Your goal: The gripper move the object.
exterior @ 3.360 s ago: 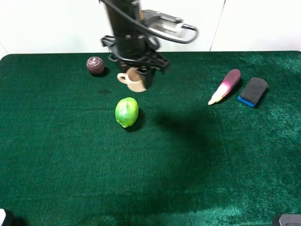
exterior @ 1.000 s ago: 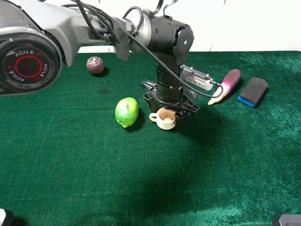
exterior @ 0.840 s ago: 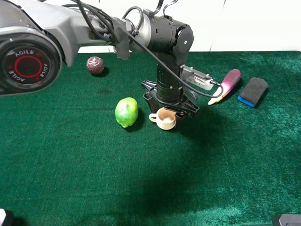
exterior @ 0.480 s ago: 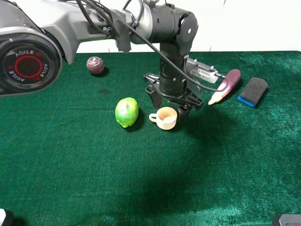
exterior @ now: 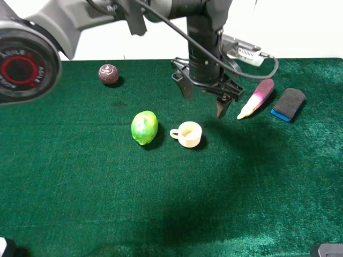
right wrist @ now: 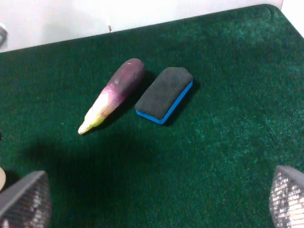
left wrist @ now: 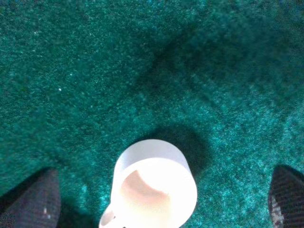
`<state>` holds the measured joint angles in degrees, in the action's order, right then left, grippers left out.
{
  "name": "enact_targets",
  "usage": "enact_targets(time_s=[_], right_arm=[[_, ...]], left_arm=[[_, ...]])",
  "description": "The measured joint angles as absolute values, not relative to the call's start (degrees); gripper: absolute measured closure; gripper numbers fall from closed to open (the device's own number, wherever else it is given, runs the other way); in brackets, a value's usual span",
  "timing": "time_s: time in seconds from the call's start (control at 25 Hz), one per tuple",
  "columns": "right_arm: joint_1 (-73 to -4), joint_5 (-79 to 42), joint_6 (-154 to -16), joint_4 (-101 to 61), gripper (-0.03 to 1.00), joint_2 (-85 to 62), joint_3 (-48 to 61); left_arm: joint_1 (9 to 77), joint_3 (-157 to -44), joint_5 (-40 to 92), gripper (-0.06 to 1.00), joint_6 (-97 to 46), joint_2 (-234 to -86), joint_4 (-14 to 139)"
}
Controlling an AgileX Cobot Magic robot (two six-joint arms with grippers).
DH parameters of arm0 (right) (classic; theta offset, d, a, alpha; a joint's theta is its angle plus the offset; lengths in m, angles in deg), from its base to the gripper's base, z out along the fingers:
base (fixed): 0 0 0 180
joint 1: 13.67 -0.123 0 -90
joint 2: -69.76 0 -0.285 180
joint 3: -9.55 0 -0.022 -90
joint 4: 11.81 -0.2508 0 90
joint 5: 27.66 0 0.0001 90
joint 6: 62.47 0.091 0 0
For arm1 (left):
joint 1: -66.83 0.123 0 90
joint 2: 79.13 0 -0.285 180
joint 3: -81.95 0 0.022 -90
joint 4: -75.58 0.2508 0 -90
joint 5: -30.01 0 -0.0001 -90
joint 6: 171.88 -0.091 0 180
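Note:
The cream cup stands upright on the green cloth, just right of the green fruit, its handle pointing at the fruit. My left gripper is open and empty, lifted above and a little behind the cup, not touching it. In the left wrist view the cup sits below and between the two spread black fingertips of the left gripper. My right gripper is open and empty, high over the cloth on the right side, far from the cup.
A green round fruit lies left of the cup. A dark maroon ball is at the back left. A purple-white vegetable and a black-blue eraser block lie at the back right, also in the right wrist view.
The left gripper carried the cup from the back to beside the green fruit, set it down, opened, then rose and drew back. The cup stays put.

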<state>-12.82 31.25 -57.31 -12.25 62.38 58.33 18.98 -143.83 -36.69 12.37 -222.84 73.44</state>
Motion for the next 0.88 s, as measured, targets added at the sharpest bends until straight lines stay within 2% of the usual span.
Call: enact_targets(time_s=[0.44, 0.88], right_arm=[[-12.82, 31.25, -57.31, -12.25, 0.28, 62.38, 58.33], [-12.82, 31.25, -57.31, -12.25, 0.28, 62.38, 58.33]], left_arm=[[19.03, -140.90, -36.75, 0.04, 12.22, -212.45, 78.27], [19.52, -122.40, -36.75, 0.02, 12.63, -193.72, 79.78]])
